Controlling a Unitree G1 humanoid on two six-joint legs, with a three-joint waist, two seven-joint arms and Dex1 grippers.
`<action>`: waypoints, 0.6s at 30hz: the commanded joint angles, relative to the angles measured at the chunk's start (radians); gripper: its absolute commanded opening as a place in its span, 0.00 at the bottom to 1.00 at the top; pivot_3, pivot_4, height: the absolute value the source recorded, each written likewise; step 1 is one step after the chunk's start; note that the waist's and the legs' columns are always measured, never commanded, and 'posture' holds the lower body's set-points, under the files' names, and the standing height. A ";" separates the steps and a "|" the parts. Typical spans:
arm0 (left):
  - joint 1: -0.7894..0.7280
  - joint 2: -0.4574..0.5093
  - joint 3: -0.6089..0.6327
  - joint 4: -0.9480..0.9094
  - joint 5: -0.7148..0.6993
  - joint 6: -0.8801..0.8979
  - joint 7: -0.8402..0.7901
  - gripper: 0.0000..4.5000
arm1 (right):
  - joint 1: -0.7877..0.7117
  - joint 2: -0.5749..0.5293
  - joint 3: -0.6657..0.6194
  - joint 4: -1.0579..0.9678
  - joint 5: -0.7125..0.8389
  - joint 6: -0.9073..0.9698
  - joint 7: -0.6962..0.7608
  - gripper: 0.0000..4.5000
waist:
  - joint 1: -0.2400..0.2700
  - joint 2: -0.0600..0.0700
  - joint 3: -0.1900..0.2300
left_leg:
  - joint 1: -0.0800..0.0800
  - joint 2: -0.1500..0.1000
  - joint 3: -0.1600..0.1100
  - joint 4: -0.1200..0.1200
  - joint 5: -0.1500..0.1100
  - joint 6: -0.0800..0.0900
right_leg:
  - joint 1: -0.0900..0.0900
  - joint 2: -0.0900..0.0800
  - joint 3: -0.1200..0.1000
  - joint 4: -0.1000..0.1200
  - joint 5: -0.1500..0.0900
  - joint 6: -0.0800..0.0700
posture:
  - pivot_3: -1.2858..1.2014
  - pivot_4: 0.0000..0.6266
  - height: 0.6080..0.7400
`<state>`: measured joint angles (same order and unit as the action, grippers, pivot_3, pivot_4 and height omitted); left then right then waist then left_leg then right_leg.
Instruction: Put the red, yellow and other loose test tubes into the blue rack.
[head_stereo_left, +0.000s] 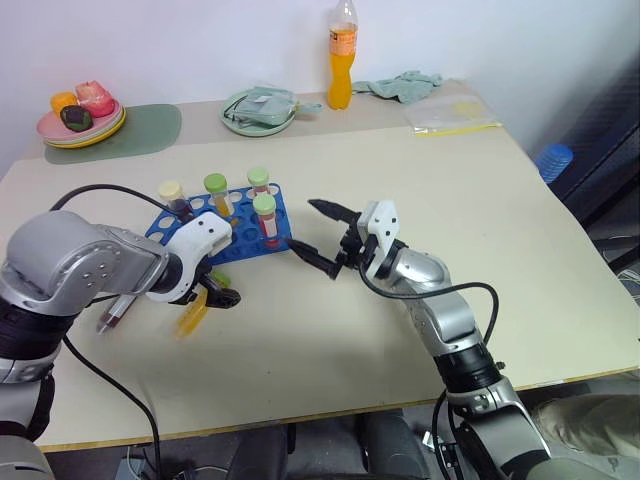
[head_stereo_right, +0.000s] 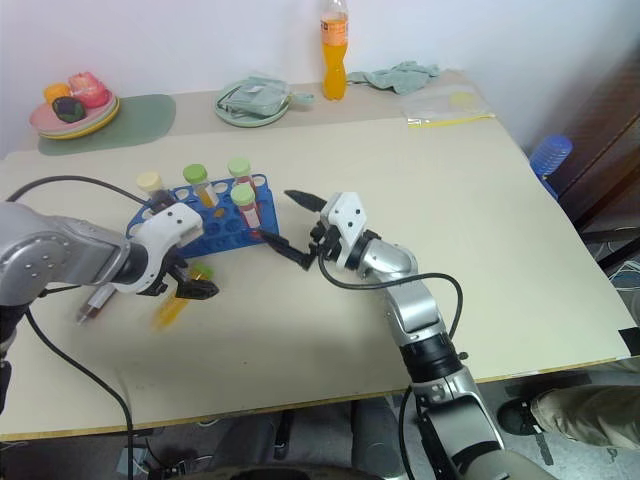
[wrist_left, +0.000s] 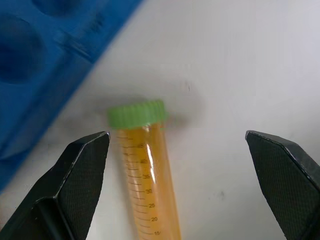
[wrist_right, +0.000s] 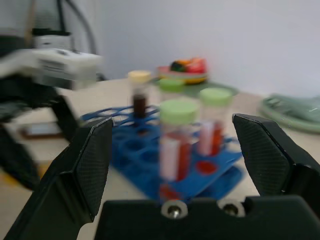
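Currently the blue rack (head_stereo_left: 222, 226) is seen standing on the pale surface (head_stereo_left: 420, 180), towards its left half. Four capped tubes are held upright in the rack: a dark one with a cream cap (head_stereo_left: 172, 197) at the far left corner, a yellow-orange one with a green cap (head_stereo_left: 216, 190), and two red ones with green caps (head_stereo_left: 264, 218), one at the far edge and one nearer the front right.

A yellow tube with a green cap (wrist_left: 146, 165) is found lying flat on the surface just in front of the rack. The left gripper (head_stereo_left: 205, 296) is pointed steeply down over it; its fingers (wrist_left: 82, 175) are spread wide on either side of the tube, and no contact with it can be made out. Another tube with dark red contents (head_stereo_left: 115, 312) is seen lying on the surface further left, partly hidden by the left arm.

The right gripper (head_stereo_left: 318, 238) is held just to the right of the rack, roughly level and aimed at it. Its fingers (wrist_right: 85, 165) are parted wide with nothing between them, and the nearest red tube is framed in the gap without being touched.

At the far edge are set an orange drink bottle (head_stereo_left: 342, 55), a green plate (head_stereo_left: 258, 110), a plate of toy food (head_stereo_left: 82, 115), a crumpled cloth (head_stereo_left: 405, 85) and a clear bag (head_stereo_left: 452, 115).
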<state>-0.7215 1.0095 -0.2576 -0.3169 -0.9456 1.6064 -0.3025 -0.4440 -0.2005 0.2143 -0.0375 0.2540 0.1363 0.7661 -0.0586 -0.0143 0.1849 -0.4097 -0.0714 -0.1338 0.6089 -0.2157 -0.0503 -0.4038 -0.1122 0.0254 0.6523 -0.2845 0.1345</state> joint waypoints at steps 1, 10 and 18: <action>-0.018 0.018 -0.029 0.007 0.012 0.008 -0.002 1.00 | 0.032 -0.035 0.025 -0.115 0.030 0.058 0.037 0.93 | 0.005 0.000 0.000 | 0.000 0.000 0.000 0.000 0.000 0.000 | 0.000 0.000 0.000 0.000 0.000 0.000 | 0.52 0.24 1.00; 0.030 0.016 -0.043 0.008 0.079 0.008 0.001 0.21 | 0.046 -0.096 0.027 -0.168 0.051 0.121 0.082 0.94 | 0.017 0.000 0.000 | 0.000 0.000 0.000 0.002 0.000 0.000 | 0.001 0.000 0.000 0.000 0.000 0.000 | 0.52 0.24 1.00; 0.232 0.111 0.229 -0.166 0.129 -0.201 -0.117 0.16 | 0.053 -0.192 0.018 -0.186 0.093 0.159 0.193 0.94 | 0.013 0.000 0.000 | 0.000 0.000 0.001 0.001 0.000 0.000 | 0.000 -0.001 0.001 0.000 0.000 0.000 | 0.52 0.24 1.00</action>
<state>-0.5045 1.0914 -0.1357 -0.4305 -0.8436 1.4951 -0.3834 -0.3849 -0.3936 0.2453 -0.1782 0.3237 0.3000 0.9423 -0.0459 -0.0147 0.1850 -0.4104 -0.0708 -0.1323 0.6096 -0.2157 -0.0501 -0.4046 -0.1128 0.0260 0.6524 -0.2846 0.1343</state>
